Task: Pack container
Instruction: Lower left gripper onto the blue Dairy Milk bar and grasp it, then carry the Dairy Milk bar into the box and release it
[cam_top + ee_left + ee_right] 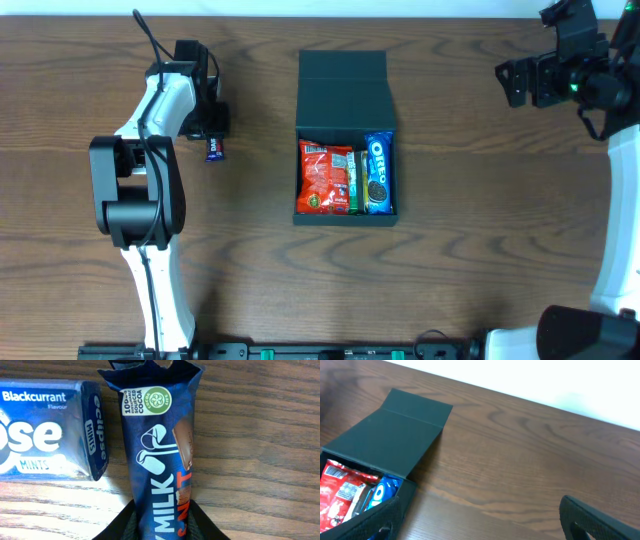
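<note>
- Overhead: left fingers are narrowed, pointing down over a chocolate bar near the left end of the surface. The grip itself is hidden under the wrist here.
- Overhead: right fingers are spread wide and hold nothing, near the far right corner.
- Overhead: the container sits midway between the left and right edges, somewhat nearer the far edge. It is dark and matte, and the flap lid lies open and flat toward the far edge.
- Inside the container, left to right: red snack packet, slim green packet, Oreo pack.
- Overhead: left arm reaches from the near edge and bends over the bar. Right arm runs up the right edge, wrist turned toward the container.
- Left wrist: both fingers press the bar's wrapper, one on each side of its lower end; this is a grip. The bar lies flat on the wood. A mint box is just beside it.
- Right wrist: the fingers sit at the lower corners, far apart, with bare wood between them. The container is at the left with its lid flat; the red packet and Oreo pack are visible inside.
</note>
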`<state>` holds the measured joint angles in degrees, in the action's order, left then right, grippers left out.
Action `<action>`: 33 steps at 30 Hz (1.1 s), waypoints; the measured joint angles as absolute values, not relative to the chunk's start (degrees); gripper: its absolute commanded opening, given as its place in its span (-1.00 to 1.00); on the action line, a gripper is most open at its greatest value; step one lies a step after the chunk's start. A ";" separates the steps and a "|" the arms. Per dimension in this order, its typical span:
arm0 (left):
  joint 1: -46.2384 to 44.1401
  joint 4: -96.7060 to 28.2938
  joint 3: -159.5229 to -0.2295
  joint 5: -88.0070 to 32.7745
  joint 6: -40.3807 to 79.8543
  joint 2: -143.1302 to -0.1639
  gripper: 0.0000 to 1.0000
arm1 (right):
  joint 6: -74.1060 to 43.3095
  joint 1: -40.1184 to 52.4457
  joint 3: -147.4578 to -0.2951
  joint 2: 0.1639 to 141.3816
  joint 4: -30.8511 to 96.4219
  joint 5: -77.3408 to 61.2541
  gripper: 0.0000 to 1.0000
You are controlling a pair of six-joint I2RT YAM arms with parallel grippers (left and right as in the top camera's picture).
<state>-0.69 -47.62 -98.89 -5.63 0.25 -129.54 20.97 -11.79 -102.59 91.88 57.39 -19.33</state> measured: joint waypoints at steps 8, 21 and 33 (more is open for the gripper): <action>-0.93 -48.16 -99.02 -5.82 3.20 -129.54 -0.55 | 20.95 -11.79 -102.59 91.88 57.36 -19.33 0.99; -9.13 -65.21 -118.21 -6.94 5.32 -129.56 -0.61 | 20.95 -11.79 -102.59 91.88 57.39 -19.35 0.99; -23.99 -79.22 -130.23 -7.22 8.03 -129.38 -0.73 | 21.21 -11.79 -102.59 91.88 56.62 -19.38 0.99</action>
<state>-23.99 -79.22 -130.23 -7.22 8.03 -129.38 21.21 -11.79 -102.59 91.88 56.62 -19.38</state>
